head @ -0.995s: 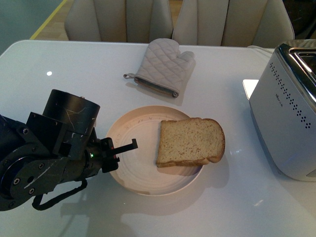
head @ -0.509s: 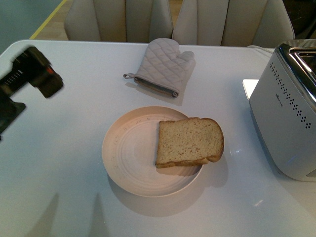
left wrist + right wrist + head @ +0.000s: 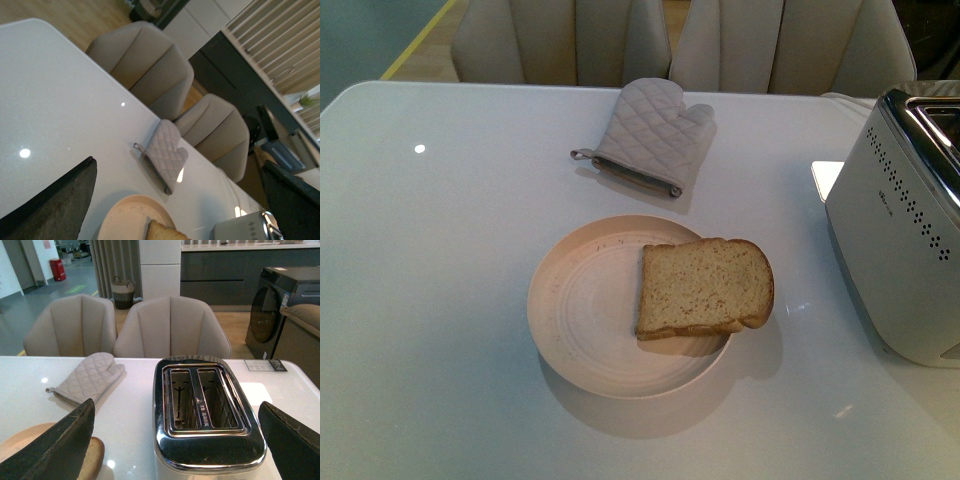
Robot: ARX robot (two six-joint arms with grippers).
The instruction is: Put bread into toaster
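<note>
The bread [image 3: 705, 288], a light brown speckled slice with a darker crust, lies flat on the right half of a round pale plate [image 3: 580, 310] in the front view. The white toaster [image 3: 900, 240] with a chrome top stands at the right edge. No arm shows in the front view. In the left wrist view my left gripper [image 3: 180, 200] is open, above the table, with the plate [image 3: 125, 220] and a corner of the bread [image 3: 160, 232] below. In the right wrist view my right gripper [image 3: 175, 440] is open, just before the toaster [image 3: 205, 410], whose two slots are empty.
A grey quilted oven mitt [image 3: 650, 135] lies behind the plate. Two beige chairs [image 3: 560, 40] stand at the table's far edge. A bright reflection shows on the table left of the toaster.
My left arm stood at the plate's left edge one second ago, swung up and left half a second ago, and is now out of the front view. The bread and plate have not moved.
</note>
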